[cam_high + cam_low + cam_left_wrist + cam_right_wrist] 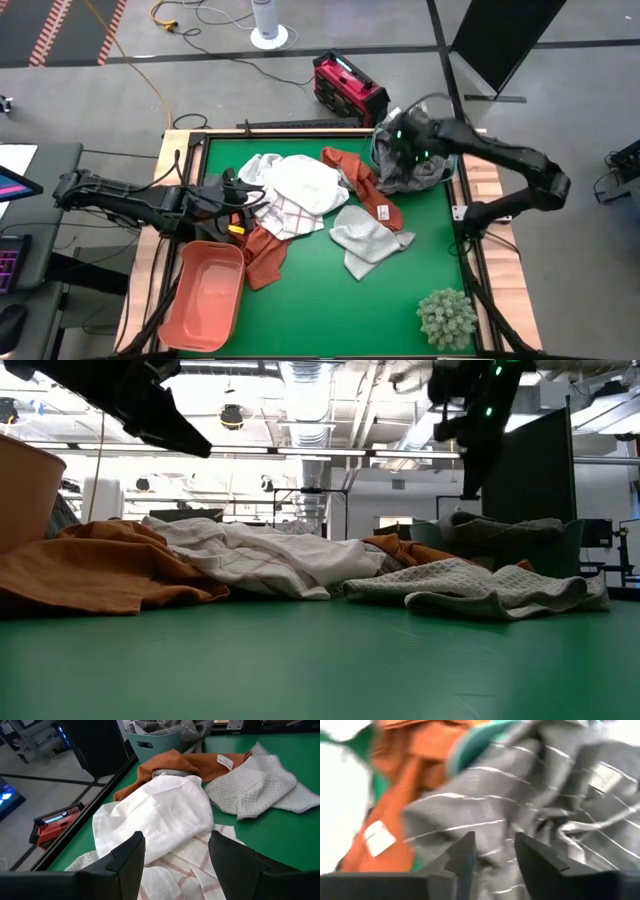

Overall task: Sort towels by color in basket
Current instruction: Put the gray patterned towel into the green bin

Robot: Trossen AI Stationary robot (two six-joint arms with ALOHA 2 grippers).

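Two dark arms, black all over, tubular links with chunky joint housings.
Left arm (130,197) at frame left: matte black segments, black cables along it, small orange-yellow bit near the wrist. Right arm (500,160) at upper right: same black build, rounded elbow, green lights glowing on the wrist block. Fingers (127,855) in the wrist views are flat, angular, black plastic, plain faces, no markings visible.

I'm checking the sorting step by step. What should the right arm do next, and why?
Probably lift the right claw clear of the grey checked towel. Its fingers stand apart just above that towel, which already lies bunched in the teal basket, so nothing seems held. The plain grey towel on the table looks like the next pick.
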